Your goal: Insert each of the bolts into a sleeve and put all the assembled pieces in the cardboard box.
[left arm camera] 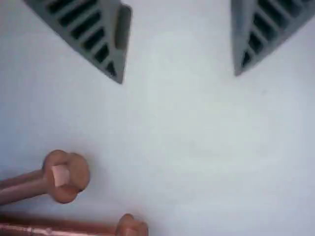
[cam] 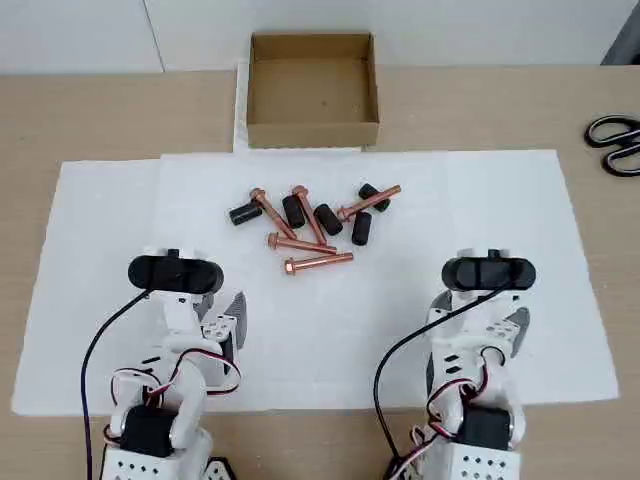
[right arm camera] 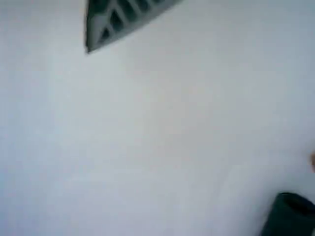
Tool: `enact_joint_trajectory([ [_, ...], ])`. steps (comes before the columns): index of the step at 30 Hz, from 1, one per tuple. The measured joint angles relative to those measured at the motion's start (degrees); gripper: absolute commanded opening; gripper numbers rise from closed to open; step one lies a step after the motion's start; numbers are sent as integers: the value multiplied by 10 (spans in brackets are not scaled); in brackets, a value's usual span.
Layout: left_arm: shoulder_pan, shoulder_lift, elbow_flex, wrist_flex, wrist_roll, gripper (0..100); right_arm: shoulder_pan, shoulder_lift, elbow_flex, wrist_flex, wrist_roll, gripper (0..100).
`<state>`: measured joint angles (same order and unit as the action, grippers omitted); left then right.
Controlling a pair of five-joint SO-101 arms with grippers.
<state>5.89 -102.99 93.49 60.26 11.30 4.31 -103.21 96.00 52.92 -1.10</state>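
Several copper bolts (cam: 318, 263) and short black sleeves (cam: 328, 219) lie loose in a cluster at the middle of the white sheet (cam: 100, 300). The open cardboard box (cam: 262, 95) stands behind them at the sheet's far edge. My left gripper (left arm camera: 178, 77) hovers open over bare sheet, near two bolt heads (left arm camera: 64, 176). In the high view it (cam: 232, 312) sits in front of and left of the cluster. My right gripper (cam: 512, 325) is at the front right. One grey finger (right arm camera: 106, 29) of it shows above the sheet, with nothing beside it and a black sleeve (right arm camera: 290, 216) farther off.
Scissors (cam: 615, 140) lie on the wooden table at the far right, off the sheet. Both arm bases stand at the front edge. Bare sheet spreads to the left and right of the cluster.
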Motion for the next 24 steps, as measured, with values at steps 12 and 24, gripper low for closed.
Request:
enact_joint_trajectory([
  [12,22,0,3,0,-2,140,-26,0,0,0,0,395],
  [24,30,0,11,-23,0,140,-18,0,-21,3,79,395],
])
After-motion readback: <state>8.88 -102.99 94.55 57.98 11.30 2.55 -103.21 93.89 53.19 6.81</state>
